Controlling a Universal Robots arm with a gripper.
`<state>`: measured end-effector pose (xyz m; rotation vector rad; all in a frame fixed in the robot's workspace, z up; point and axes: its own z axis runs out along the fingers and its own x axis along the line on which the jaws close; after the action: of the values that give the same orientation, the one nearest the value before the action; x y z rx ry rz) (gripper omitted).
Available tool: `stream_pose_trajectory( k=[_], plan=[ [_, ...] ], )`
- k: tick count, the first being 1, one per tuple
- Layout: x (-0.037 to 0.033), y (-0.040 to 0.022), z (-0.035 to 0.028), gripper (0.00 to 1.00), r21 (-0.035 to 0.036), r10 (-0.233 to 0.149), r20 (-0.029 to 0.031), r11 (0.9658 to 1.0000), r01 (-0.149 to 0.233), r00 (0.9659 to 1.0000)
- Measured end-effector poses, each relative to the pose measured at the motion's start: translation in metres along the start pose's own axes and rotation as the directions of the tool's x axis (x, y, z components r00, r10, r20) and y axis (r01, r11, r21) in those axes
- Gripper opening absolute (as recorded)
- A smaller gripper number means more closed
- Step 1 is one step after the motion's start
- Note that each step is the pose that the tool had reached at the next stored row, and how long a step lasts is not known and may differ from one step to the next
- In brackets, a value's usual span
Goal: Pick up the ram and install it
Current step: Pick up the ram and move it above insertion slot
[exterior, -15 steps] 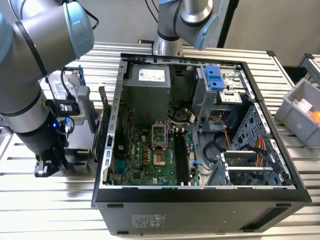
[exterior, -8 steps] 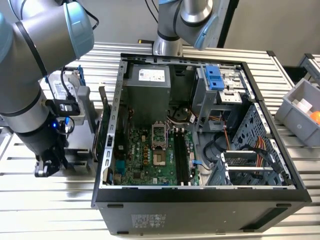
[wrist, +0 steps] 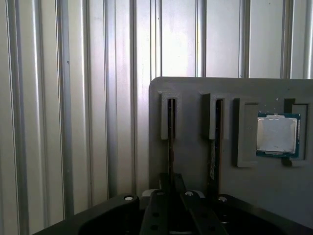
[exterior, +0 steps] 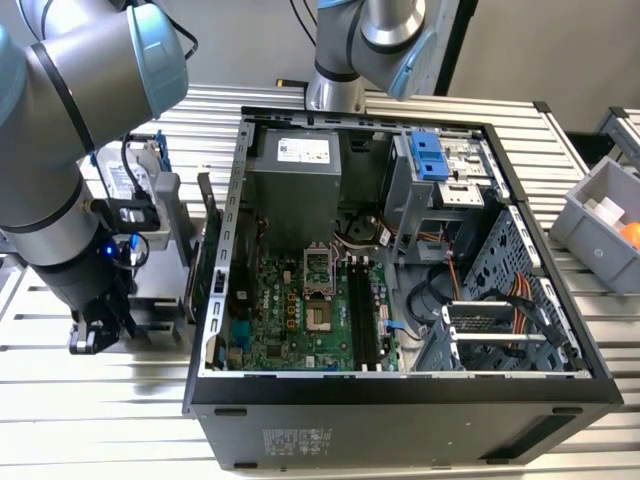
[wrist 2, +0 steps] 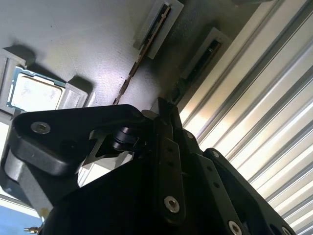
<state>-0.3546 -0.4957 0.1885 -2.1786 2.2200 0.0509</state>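
A ribbed metal counter [exterior: 100, 420] carries an open computer case [exterior: 400, 405] lying on its side, its motherboard [exterior: 300, 310] facing up. The robot arm [exterior: 60, 130] reaches down outside the case, on the exterior view's left, with the gripper [exterior: 95, 335] low over the counter. In both wrist views it stands over a grey holder [wrist: 190, 159] [wrist 2: 88, 39] on the counter. The gripper [wrist: 172, 177] [wrist 2: 166, 105] lines up with the holder slot farther from the CPU [wrist: 278, 134] [wrist 2: 34, 93]. Its fingers [wrist 2: 166, 156] are drawn together to a narrow slit, and they clasp the top edge of the ram module [wrist: 170, 142] [wrist 2: 209, 51] standing on edge in that slot. A second ram module [wrist: 214, 147] [wrist 2: 146, 44] stands in the neighbouring slot.
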Motion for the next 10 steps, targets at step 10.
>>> stream_pose_trajectory(
  k=[10],
  plan=[
    [0.0000, 0.0000, 0.0004, 0.00, 0.0000, 0.000, 0.0000, 1.0000, 0.000, 1.0000]
  ],
)
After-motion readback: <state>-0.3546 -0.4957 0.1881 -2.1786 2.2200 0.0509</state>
